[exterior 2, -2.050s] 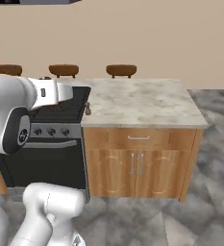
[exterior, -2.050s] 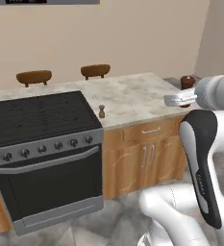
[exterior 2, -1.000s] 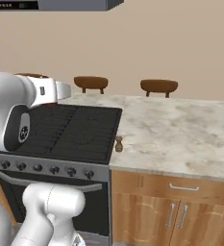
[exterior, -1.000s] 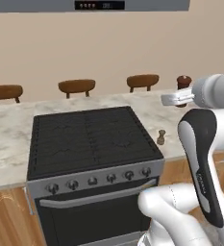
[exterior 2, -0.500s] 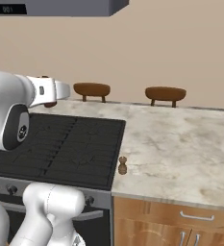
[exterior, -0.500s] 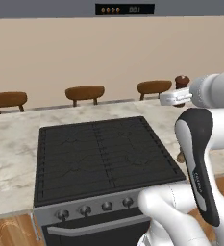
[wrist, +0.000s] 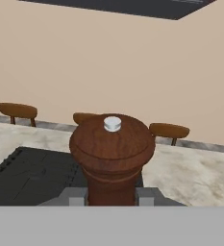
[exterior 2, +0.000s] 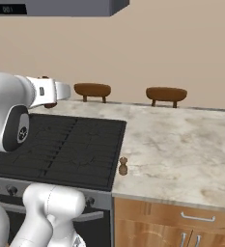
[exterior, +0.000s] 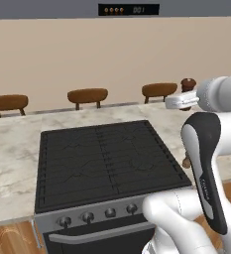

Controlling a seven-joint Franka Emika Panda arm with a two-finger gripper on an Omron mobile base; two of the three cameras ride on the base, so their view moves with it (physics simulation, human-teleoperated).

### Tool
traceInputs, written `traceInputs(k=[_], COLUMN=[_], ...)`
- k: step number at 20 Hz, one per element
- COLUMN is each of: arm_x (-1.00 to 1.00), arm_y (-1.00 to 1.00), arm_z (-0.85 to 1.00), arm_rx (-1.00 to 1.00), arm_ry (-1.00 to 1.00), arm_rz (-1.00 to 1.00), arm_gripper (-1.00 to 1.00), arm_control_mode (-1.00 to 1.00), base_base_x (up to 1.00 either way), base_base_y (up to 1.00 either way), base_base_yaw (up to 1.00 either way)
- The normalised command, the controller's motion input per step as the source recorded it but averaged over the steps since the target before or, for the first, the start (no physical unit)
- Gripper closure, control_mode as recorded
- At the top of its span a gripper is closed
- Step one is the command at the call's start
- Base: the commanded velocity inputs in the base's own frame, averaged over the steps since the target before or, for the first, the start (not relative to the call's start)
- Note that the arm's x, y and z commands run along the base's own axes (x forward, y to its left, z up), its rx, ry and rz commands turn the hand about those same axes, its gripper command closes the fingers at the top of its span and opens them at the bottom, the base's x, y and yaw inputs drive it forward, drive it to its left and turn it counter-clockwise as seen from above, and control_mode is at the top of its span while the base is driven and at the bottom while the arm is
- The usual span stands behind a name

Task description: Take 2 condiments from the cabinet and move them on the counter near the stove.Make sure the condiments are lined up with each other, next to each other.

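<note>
Nearest us the black stove [exterior: 104, 158] set in our marbled worktop [exterior 2: 181, 144], light shaker [exterior 2: 123, 166] standing just right of the stove, our claw [wrist: 111, 194] pinching the dark shaker [wrist: 112, 153] upright above the stove, stools [exterior 2: 166, 94] and beige wall beyond.
</note>
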Motion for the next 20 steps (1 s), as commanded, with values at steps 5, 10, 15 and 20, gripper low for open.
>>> traceInputs(k=[5, 10, 15, 20], arm_x=[0.0, 0.0, 0.0, 0.0], arm_y=[-0.11, -0.63, -0.84, -0.59], arm_z=[-0.05, -0.34, -0.51, -0.8], arm_rx=[0.0, -0.02, 0.0, 0.03], arm_ry=[0.02, 0.14, 0.09, -0.02], arm_rz=[0.0, 0.03, 0.06, 0.13], arm_gripper=[1.0, 1.0, 1.0, 1.0], arm_control_mode=[-1.0, -1.0, -1.0, -1.0], base_base_x=[0.09, 0.0, 0.0, 0.0], base_base_y=[-0.08, 0.0, 0.0, 0.0], base_base_yaw=[0.0, 0.0, 0.0, 0.0])
